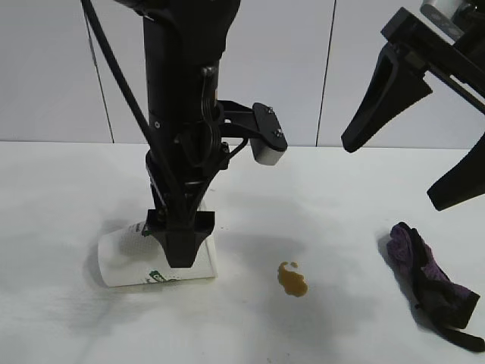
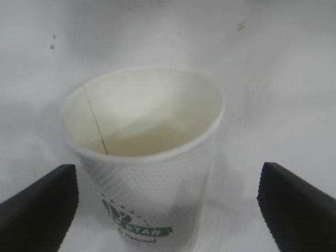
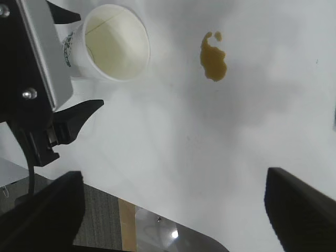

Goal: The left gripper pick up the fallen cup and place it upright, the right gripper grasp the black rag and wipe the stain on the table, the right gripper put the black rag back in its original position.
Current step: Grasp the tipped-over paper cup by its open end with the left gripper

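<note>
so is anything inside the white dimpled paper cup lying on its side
The white dimpled paper cup looks empty: bare pale walls and a seam line. Its deepest bottom is shadowed, so a leftover film there cannot be ruled out.

Both arms are matte black; the left gripper has tapered wedge fingers, looped black cables and a screwed light-grey camera box

Exterior camera: low, facing both arms, near the worktop. Left wrist camera: looks straight down, close over the cup. Right wrist camera: higher, angled down. All three share the cup; exterior and right wrist share the stain.
</note>
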### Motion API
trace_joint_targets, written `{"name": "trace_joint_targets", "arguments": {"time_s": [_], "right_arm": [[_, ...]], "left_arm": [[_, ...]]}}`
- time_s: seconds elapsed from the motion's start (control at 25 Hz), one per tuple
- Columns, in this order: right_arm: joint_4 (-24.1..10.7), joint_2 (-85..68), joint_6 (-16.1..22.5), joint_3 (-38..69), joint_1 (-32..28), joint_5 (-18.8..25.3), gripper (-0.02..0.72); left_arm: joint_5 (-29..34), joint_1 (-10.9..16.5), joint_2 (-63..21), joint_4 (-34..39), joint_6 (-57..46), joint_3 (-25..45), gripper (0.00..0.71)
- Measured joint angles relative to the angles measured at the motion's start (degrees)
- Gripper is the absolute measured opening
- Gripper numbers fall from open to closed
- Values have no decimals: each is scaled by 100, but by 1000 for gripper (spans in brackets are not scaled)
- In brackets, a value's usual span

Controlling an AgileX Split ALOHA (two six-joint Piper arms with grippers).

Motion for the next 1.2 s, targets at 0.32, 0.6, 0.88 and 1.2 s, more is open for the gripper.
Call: {"name": "trace_joint_targets", "arguments": {"time_s": [0.32, 0.6, 0.88, 1.2], "right_arm": [[0, 0, 0, 0, 0, 0, 644], [0, 0, 0, 0, 0, 0, 644], [-7, 0, 0, 0, 0, -12, 644], [-7, 0, 0, 0, 0, -17, 645]], "left_arm": [[-298, 0, 266, 204, 25, 0, 664], [-311, 0, 302, 362, 25, 0, 664], [-288, 0, 302, 362, 25, -17, 538], [-272, 21, 183, 362, 25, -29, 511]]}}
